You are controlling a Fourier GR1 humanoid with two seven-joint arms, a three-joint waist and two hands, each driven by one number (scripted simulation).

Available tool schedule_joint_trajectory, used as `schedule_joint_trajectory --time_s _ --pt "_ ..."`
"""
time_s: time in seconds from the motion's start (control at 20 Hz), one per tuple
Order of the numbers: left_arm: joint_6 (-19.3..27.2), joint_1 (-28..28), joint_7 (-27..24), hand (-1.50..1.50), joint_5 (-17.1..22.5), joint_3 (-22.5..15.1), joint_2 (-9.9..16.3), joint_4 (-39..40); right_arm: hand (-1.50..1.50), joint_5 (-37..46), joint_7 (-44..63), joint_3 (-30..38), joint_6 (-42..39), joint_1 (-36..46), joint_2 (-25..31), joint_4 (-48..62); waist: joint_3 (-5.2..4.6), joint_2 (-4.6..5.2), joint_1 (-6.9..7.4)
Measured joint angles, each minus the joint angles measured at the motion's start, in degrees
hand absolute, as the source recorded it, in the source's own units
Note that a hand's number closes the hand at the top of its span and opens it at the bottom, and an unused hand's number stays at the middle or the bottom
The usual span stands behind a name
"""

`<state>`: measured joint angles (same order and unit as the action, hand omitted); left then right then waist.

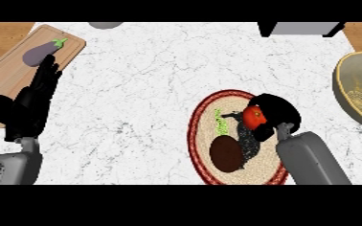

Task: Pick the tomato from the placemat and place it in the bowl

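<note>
A red tomato (254,117) is over the round woven placemat (205,110), which has a dark red rim, at lower centre right. My right hand (278,111) is curled round the tomato from the right side and hides part of it. A brown oval thing (227,154) and a small green sprig (220,119) also lie on the placemat. The bowl (348,86), yellowish with a pale rim, is cut off by the right edge. At the left edge my left hand (35,98) rests open, fingers pointing up.
A wooden cutting board (21,64) at upper left carries a purple eggplant (45,51). A grey round object (106,25) and a grey box (300,28) sit at the counter's far edge. White marble counter (141,86) spreads between board and placemat.
</note>
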<state>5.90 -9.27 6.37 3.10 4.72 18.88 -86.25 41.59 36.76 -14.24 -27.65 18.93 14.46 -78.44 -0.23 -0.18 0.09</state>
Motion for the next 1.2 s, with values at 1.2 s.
schedule_joint_trajectory --time_s 1.2 --pt "-0.92 0.04 0.99 0.0 -2.14 -0.38 -2.42 -2.3 1.5 13.11 13.54 18.39 25.88 28.14 3.0 33.63 0.24 0.77 1.91"
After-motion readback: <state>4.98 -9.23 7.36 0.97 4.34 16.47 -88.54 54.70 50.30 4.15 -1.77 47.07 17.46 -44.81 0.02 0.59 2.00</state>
